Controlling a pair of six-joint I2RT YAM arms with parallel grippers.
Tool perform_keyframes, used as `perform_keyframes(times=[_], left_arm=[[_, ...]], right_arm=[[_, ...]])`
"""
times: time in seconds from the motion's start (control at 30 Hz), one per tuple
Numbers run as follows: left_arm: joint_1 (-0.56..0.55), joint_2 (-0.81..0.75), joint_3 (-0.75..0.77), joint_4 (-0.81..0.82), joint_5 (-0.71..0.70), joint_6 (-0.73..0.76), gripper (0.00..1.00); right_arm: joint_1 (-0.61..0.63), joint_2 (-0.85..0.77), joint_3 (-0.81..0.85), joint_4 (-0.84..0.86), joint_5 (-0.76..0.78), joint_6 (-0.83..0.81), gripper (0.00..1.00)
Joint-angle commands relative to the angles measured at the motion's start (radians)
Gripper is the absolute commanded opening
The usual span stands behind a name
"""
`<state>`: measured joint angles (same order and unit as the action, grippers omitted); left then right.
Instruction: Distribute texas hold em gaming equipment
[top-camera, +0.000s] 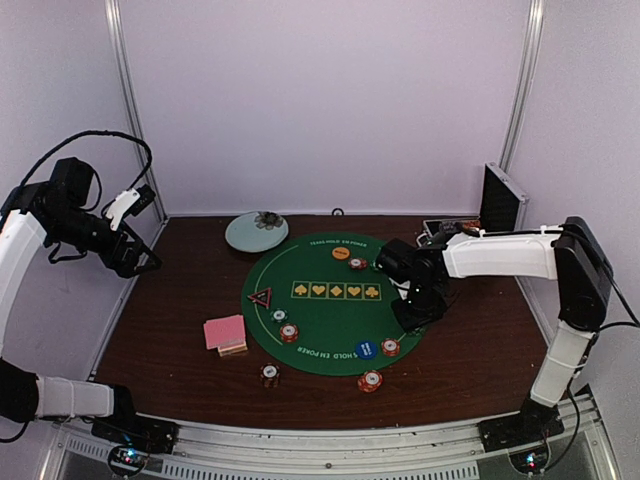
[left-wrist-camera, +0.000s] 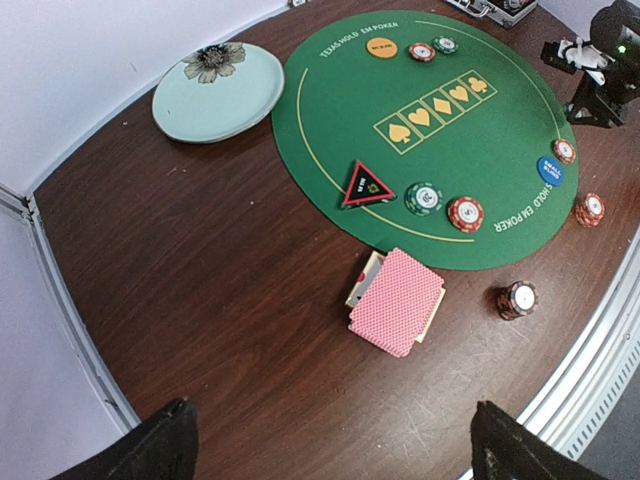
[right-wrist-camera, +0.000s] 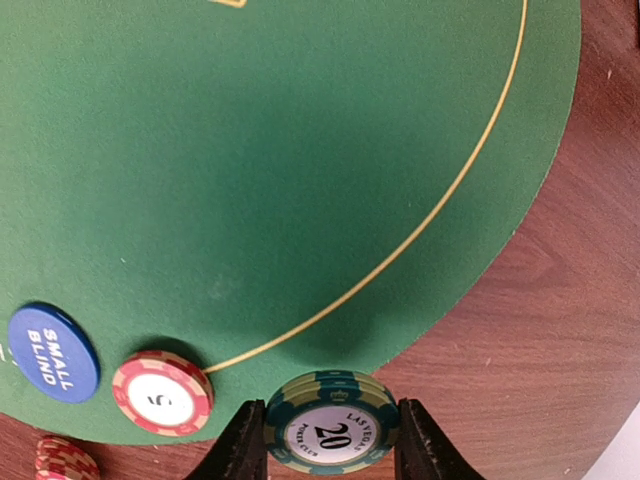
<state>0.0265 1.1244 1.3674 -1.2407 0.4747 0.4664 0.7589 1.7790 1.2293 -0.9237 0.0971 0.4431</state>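
dark wood table (top-camera: 180, 330) inside pale walls, round green mat (top-camera: 320, 315) at its middle. at the mat's right rim, right gripper (right-wrist-camera: 331, 445) narrowed onto a short stack of green chips (right-wrist-camera: 331, 422), stack partly over the felt edge, partly over wood. on the mat just beside it, a red chip (right-wrist-camera: 162, 392) and the blue button (right-wrist-camera: 48, 352). well off the mat's left side, raised, left gripper (left-wrist-camera: 335, 455) spread wide, holding nothing. just off the mat's near-left edge, pink-backed cards (top-camera: 225, 332). on the mat's left edge, triangle marker (top-camera: 261, 297). at the mat's far side, orange button (top-camera: 341, 253). beyond the mat's near edge, on wood, dark chip stack (top-camera: 269, 374) and red chip stack (top-camera: 370, 381).
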Motion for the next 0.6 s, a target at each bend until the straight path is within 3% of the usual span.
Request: perform_keyframes(times=[0.0,0.4,0.47,0.57], left_arm=[[0.006,-0.012,0.022,0.004,0.005,0.009,0.97],[0.006,-0.012,0.016,0.004,0.001,0.017,0.98],[0.007,-0.010,0.015,0.004,0.002,0.018,0.98],[0.006,-0.009,0.015,0.003,0.001,0.018,0.98]], right_arm=[[-0.015,0.012,-0.001,0.068,-0.004,-0.005,0.28],[-0.030,0.065,-0.020,0.111,-0.027,0.000,0.29],[-0.033,0.071,-0.029,0.113,-0.027,0.002,0.33],[-0.038,0.069,-0.029,0.109,-0.026,0.003,0.50]])
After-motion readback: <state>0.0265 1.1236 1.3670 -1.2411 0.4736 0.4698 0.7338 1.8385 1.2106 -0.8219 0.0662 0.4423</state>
